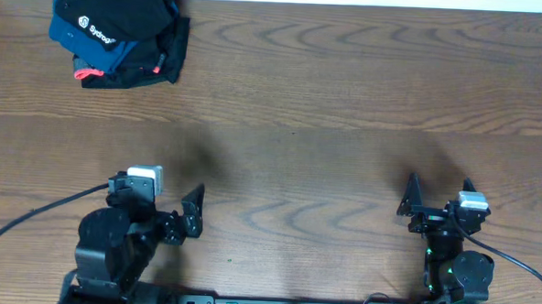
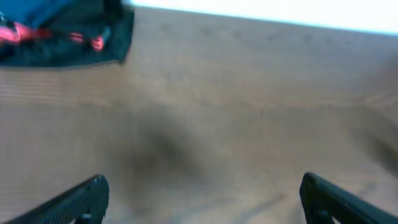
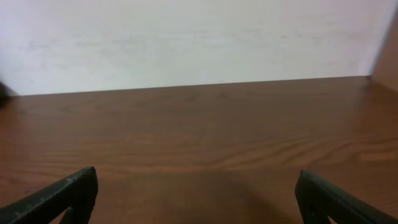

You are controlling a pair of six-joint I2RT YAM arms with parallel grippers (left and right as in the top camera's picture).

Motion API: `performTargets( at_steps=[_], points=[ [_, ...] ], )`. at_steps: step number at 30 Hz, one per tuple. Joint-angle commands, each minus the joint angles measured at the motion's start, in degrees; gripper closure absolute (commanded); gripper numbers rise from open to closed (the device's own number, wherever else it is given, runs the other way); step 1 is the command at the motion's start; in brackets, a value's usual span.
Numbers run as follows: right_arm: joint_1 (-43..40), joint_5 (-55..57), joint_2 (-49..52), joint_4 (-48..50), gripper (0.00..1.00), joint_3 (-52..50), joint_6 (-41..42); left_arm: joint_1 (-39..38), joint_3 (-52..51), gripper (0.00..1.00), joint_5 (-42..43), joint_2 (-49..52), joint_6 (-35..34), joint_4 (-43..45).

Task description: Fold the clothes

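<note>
The black garment [image 1: 121, 13] sits bunched, perhaps already folded, atop a blue garment [image 1: 67, 35] at the table's [image 1: 345, 128] far left corner; left gripper [image 2: 203, 183] and right gripper [image 3: 198, 176] hover spread wide, empty, well away

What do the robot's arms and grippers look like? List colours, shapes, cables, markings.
The left arm and right arm are black with rounded joint housings; each carries a small white block at the wrist and trails a black cable. The left gripper and right gripper have flat, black, tapering fingers. Green lights glow on the right arm's base.
</note>
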Motion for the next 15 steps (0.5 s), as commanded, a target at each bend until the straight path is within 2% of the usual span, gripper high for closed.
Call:
performTargets(
  at_steps=[1,3,11,15],
  points=[
    [-0.1,0.5,-0.4,-0.1,0.01,-0.2,-0.7,2.3,-6.1,0.02,6.8,-4.2,8.3,7.7],
    [-0.1,0.5,-0.4,-0.1,0.01,-0.2,-0.7,3.9,-10.4,0.02,10.2,-6.1,11.6,14.0],
    [-0.1,0.5,-0.4,-0.1,0.01,-0.2,-0.7,8.5,-25.8,0.02,13.6,-11.0,11.4,36.4],
    [-0.1,0.5,-0.4,-0.1,0.01,-0.2,-0.7,9.3,-30.1,0.02,12.9,-13.1,11.5,42.4]
  ],
)
